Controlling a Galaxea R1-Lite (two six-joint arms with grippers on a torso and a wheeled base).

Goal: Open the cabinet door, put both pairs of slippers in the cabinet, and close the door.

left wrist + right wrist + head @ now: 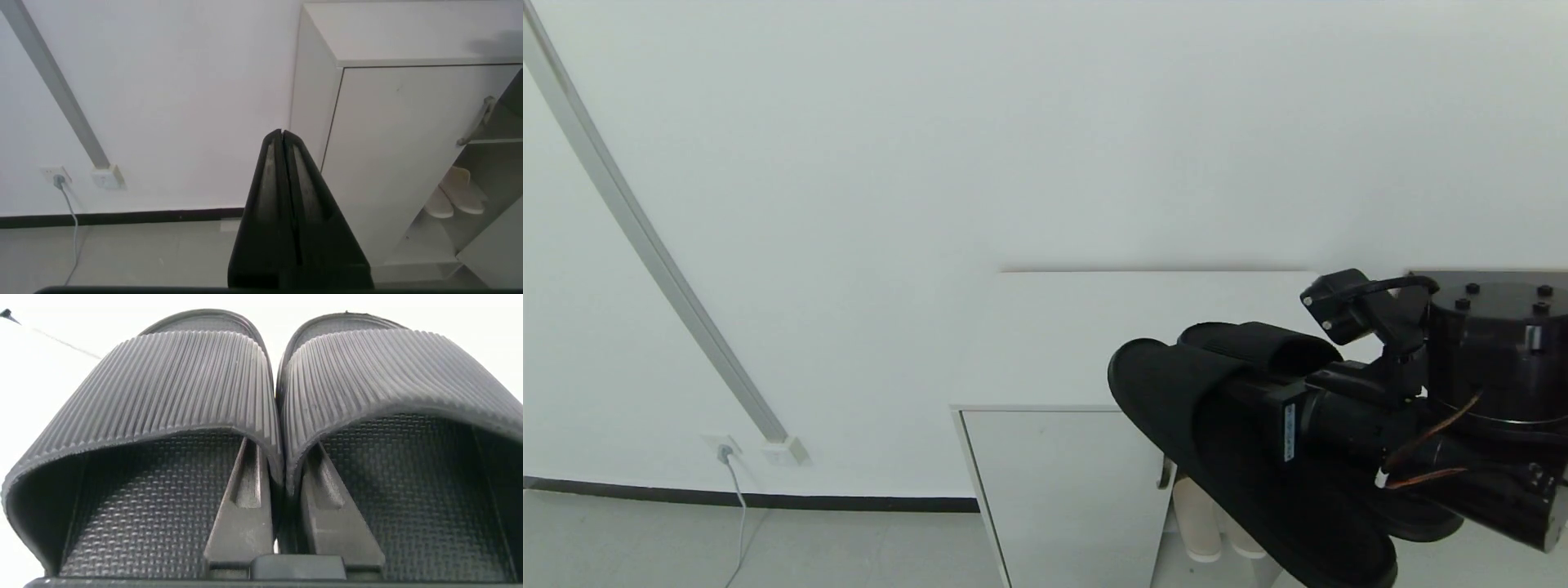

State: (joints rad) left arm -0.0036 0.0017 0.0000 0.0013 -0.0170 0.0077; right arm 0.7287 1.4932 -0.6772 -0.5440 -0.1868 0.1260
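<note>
Head view: right gripper [1262, 400] holds the black slippers [1217, 425] up in front of the white cabinet [1094, 343], over its top front edge, soles tilted down twd the floor. Right wrist view: one finger [243, 498] sits inside each slipper under the strap, jaws pinching the two adjoining inner walls together, so the pair is gripped side by side. Cabinet door [1066, 490] w/ handle [1168, 474] covers the left part; beside it the interior is open, w/ pale slippers [1196, 523] on a lower shelf. Left gripper [282, 143] is empty, jaws closed flat together, off the cabinet's left side. Wall socket [723, 449] w/ cable sits low on the wall, well apart from the cabinet.
</note>
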